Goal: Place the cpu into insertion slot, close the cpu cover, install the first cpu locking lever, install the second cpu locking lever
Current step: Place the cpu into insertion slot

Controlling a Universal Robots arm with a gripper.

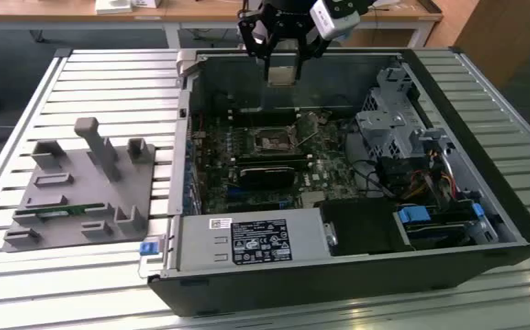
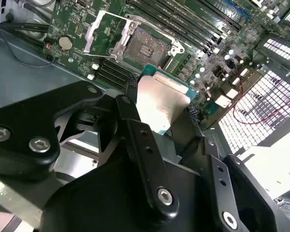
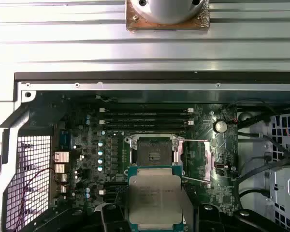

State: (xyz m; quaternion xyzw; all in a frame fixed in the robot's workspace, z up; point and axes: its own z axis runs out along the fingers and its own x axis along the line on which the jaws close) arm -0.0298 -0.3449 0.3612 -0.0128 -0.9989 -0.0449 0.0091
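My gripper (image 1: 283,67) hangs above the far side of the open computer case, shut on the cpu (image 1: 283,74), a flat pale silvery square chip. In both wrist views the cpu (image 2: 160,99) (image 3: 154,193) sits between the black fingers (image 2: 131,83), held off the green board and short of the insertion slot (image 3: 152,152). The insertion slot (image 2: 147,46) (image 1: 272,141) lies bare, a dark square recess with a silver rim. The cpu cover (image 2: 99,31) (image 3: 199,157) is swung open beside it, standing up in the exterior view (image 1: 307,124). A thin lever rod (image 3: 195,180) sticks out near the slot.
The case (image 1: 187,89) lies on a slatted metal table. Inside are a black block (image 1: 267,175) near the slot, a labelled power supply (image 1: 251,240), a metal drive cage (image 1: 388,127) and cables (image 1: 421,185). A grey fixture (image 1: 81,185) stands at the exterior view's left.
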